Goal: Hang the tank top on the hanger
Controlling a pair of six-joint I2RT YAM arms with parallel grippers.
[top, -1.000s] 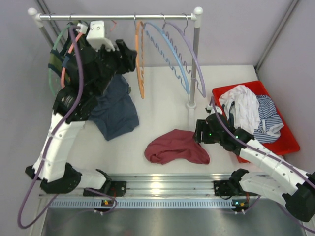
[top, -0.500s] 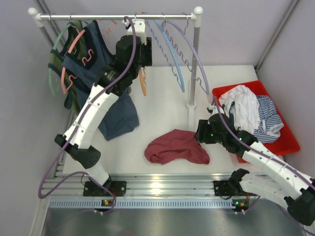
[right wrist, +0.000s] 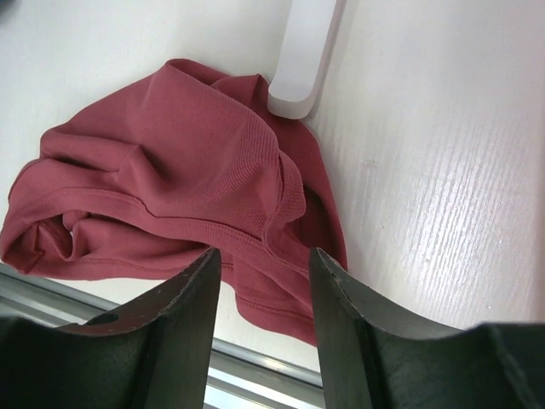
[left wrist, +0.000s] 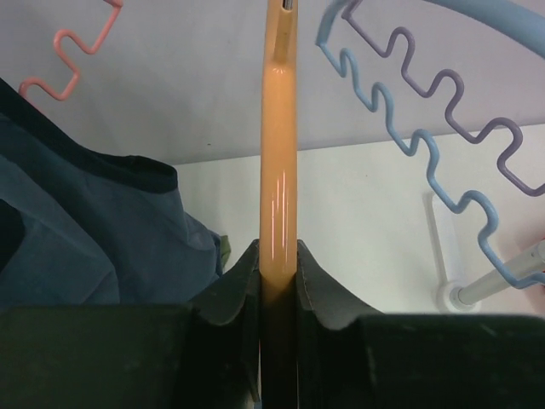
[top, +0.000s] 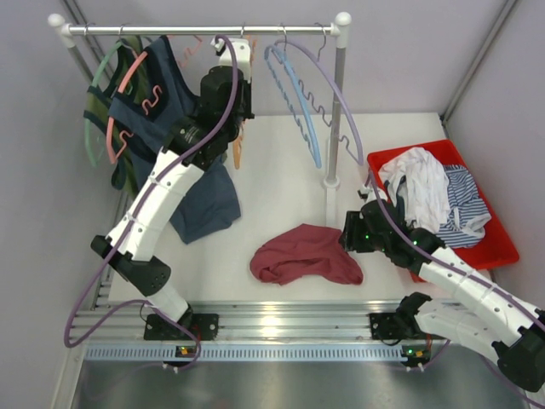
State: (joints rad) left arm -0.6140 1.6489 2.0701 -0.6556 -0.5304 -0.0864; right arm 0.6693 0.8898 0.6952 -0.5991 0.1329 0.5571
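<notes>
The maroon tank top lies crumpled on the white table near the front edge. My right gripper hovers over its right hem, open, with the fabric showing between and beyond the jaws; I cannot tell whether the fingers touch it. The orange hanger hangs from the rail, and my left gripper is shut on it. In the left wrist view both fingers press against the hanger's orange bar, which runs straight up between them. The hanger's hook shows on the rail just above the gripper.
A metal rail on two posts crosses the back. It carries a light blue hanger, a pink hanger and a dark blue top. The right post's foot stands just behind the tank top. A red bin at right holds white and striped garments.
My left arm shifted slightly right at the orange hanger and shut on it. My right gripper's jaws narrowed a little over the tank top.
</notes>
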